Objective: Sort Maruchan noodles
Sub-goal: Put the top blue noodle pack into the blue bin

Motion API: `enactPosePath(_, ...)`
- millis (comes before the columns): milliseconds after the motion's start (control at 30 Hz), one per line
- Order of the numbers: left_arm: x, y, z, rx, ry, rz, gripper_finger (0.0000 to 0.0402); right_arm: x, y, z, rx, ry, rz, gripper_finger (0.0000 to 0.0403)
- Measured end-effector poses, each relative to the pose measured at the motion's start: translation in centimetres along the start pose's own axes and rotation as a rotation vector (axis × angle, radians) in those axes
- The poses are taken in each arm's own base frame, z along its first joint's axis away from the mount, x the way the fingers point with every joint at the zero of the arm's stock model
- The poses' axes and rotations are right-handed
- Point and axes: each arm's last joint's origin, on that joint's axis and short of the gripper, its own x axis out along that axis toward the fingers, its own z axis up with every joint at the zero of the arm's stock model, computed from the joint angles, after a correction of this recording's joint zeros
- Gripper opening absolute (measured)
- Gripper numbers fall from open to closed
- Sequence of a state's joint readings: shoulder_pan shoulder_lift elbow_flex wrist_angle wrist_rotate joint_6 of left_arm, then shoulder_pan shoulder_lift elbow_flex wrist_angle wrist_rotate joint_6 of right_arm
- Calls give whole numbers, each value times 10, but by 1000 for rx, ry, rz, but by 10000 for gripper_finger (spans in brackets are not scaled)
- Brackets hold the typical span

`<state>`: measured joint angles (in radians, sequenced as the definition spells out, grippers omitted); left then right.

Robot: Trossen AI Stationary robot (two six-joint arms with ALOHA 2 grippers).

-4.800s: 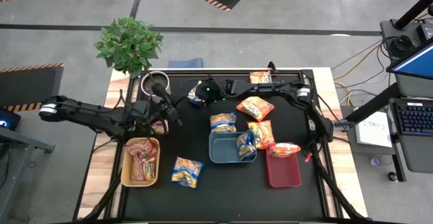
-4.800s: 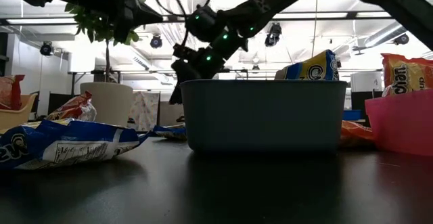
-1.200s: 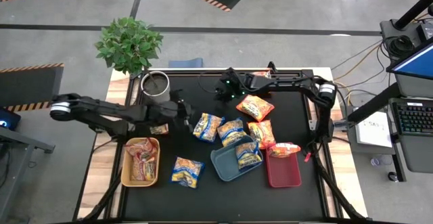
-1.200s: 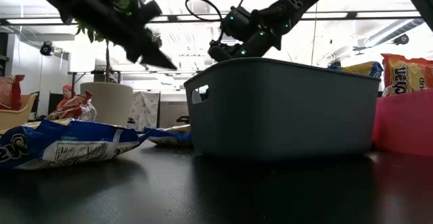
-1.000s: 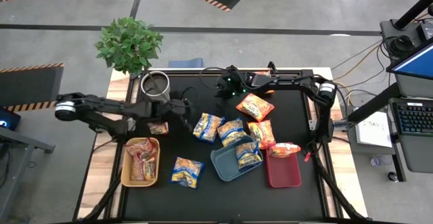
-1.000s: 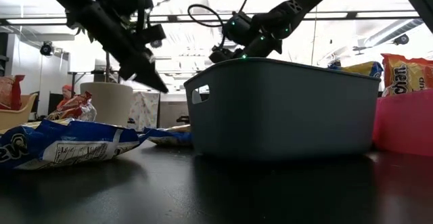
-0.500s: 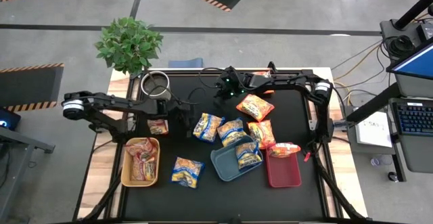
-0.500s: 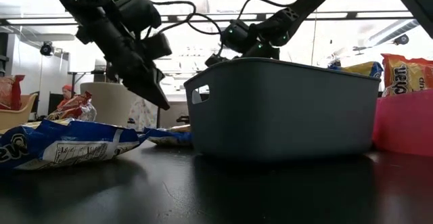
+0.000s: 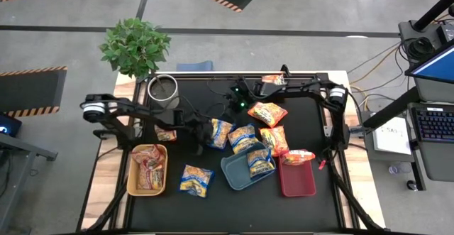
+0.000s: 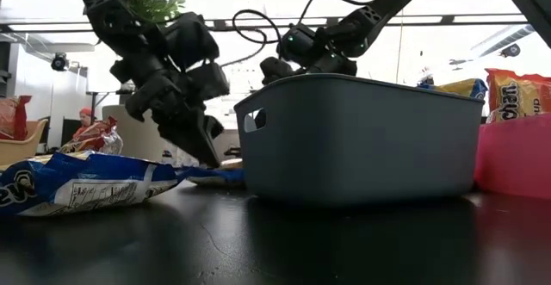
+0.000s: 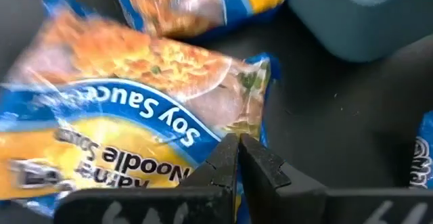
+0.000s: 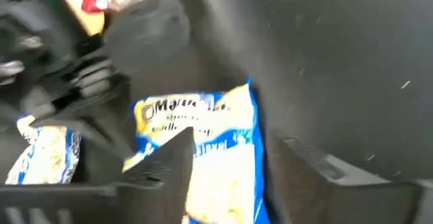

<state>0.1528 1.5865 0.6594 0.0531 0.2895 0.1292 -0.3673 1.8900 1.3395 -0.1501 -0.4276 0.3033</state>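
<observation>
Blue-and-yellow packet (image 11: 128, 116): your left wrist view alone reads "Soy Sauce" on it; overhead it lies mid-counter (image 9: 170, 206), just left of the blue tray (image 9: 237, 172). Left gripper (image 11: 237, 158): fingers clenched, empty, tilted down at that packet's edge. Right gripper (image 9: 232, 107): stretched across the far side above the packet, fingers parted, released.

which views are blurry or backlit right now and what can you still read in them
Right wrist view: motion-smeared, the blue-and-yellow packet barely legible. Left wrist view: the Soy Sauce packet readable near the shut left gripper, soft farther off. Low view: bright room behind turns the arms and blue bin to dark shapes.
</observation>
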Motion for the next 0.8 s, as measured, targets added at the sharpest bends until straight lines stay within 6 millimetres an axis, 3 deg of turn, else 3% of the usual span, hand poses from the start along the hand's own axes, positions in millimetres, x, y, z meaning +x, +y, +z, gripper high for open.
enactPosePath(200,10,1,-5,-47,21,-59,0,8,2,-18,43,54,-1,266)
enactPosePath(367,10,1,-5,-48,21,-64,0,11,2,-22,38,36,8,316)
enactPosePath(533,10,1,-5,-49,22,-64,0,26,-3,-28,48,25,46,328)
enactPosePath(800,10,1,-5,-41,20,-63,0,61,-9,-36,52,84,250,316)
